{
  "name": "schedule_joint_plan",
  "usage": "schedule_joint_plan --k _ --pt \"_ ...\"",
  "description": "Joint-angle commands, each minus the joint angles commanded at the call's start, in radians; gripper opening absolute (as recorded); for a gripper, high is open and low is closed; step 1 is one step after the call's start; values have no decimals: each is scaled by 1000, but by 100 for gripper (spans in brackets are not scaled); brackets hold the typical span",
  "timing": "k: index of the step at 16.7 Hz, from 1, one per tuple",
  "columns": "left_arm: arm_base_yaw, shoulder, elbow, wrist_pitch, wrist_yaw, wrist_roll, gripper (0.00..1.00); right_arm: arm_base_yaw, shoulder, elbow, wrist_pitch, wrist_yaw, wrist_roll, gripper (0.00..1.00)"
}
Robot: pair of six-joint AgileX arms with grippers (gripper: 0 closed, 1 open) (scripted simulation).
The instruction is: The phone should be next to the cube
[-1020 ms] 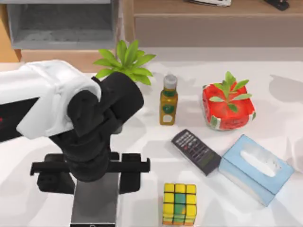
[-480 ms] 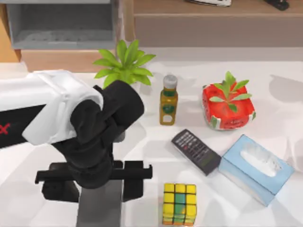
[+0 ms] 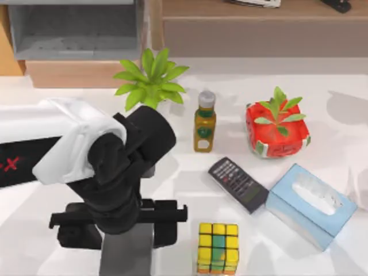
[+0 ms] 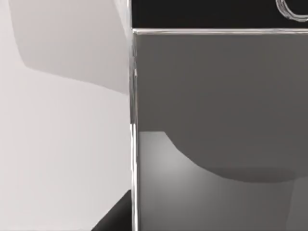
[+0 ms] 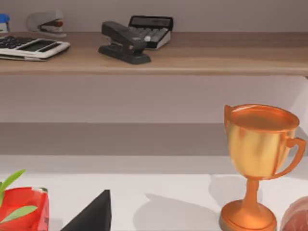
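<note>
One remote control lies diagonally, upper-left to lower-right; left tool's state: cannot tell.

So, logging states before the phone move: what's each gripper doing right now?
Left gripper: cannot be told, hanging over the table's left side.
Right gripper: cannot be told.

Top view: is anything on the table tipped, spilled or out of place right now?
Nothing stands out. The remote control lies flat at a slant, apart from the cube. The bottle is upright, the red planter and tissue box sit flat. The left gripper hangs over the table's left part.
</note>
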Motion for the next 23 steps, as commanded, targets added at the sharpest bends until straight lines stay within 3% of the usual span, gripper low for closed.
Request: schedule_joint_plan --k 7,13,23 --pt "5 30 -44 82 -65 8 0 0 0 0 0 0 0 100" --pt "5 41 -55 86 -70 9 0 0 0 0 0 0 0 100" --pt "5 41 -55 86 -70 9 75 0 0 0 0 0 0 100"
